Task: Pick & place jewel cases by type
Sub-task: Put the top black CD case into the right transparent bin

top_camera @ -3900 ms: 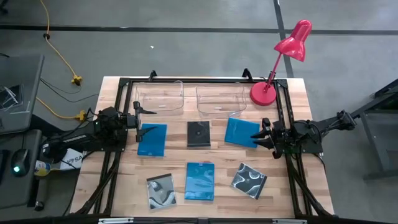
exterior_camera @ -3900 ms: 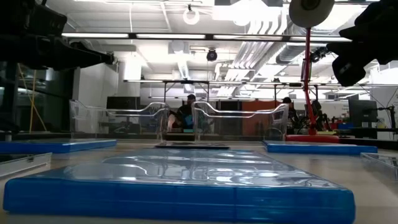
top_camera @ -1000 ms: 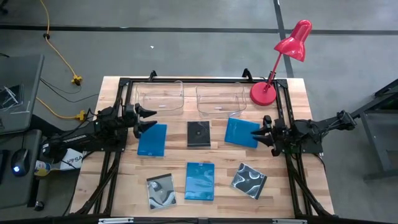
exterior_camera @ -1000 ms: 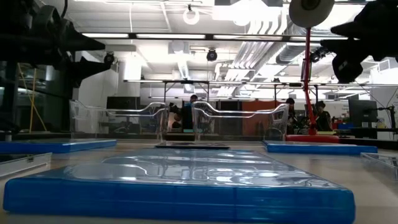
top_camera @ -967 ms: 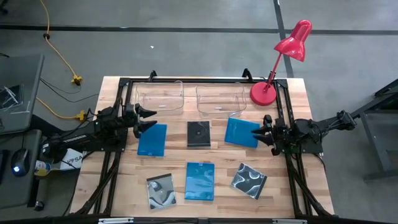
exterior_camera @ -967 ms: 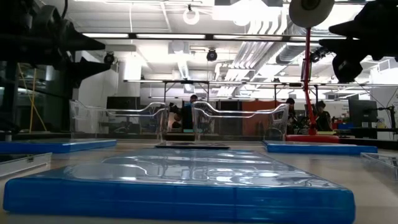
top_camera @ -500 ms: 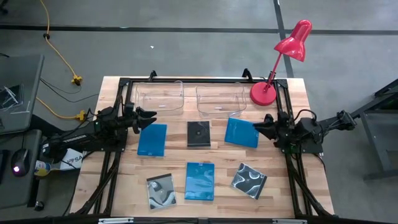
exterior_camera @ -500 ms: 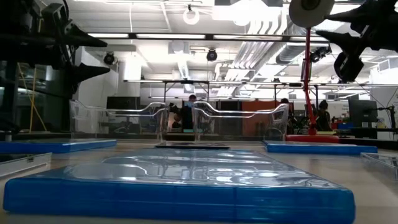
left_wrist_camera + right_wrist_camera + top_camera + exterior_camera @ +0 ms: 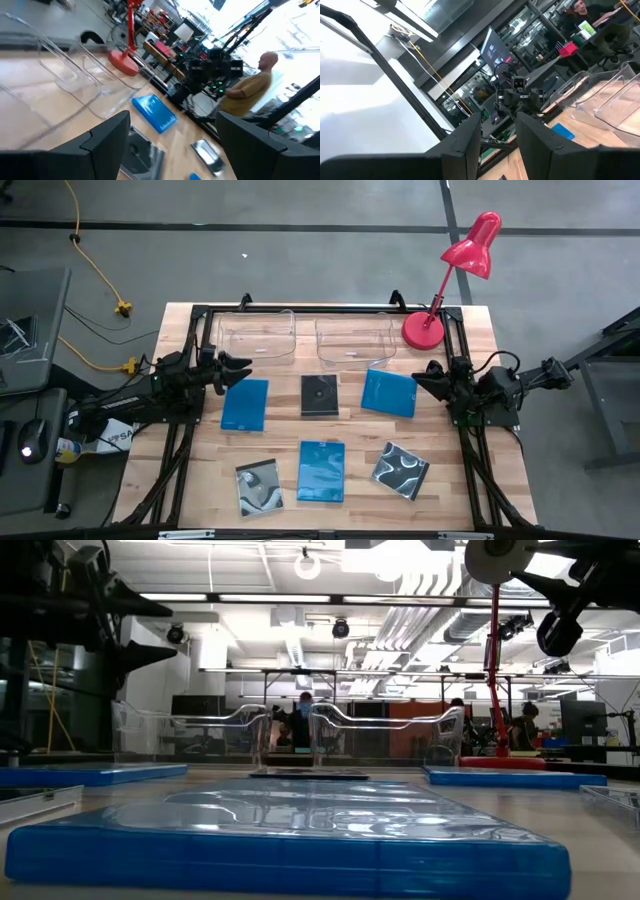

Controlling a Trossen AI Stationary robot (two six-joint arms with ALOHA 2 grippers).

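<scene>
So: my left gripper (image 9: 240, 369) spread wide, empty, held level well above the table near left blue case (image 9: 245, 404). Right gripper (image 9: 428, 377) narrowed, holding nothing, near right blue case (image 9: 388, 392). All six jewel cases flat on table (image 9: 480, 350); clear tubs (image 9: 258, 337) empty, awaiting sorting.

Wooden table (image 9: 480, 480) with six jewel cases (image 9: 321, 471), two clear tubs (image 9: 257, 337), red lamp (image 9: 424, 330).

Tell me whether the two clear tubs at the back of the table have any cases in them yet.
Empty: both clear tubs show only bare plastic, and all six jewel cases lie on the table.
</scene>
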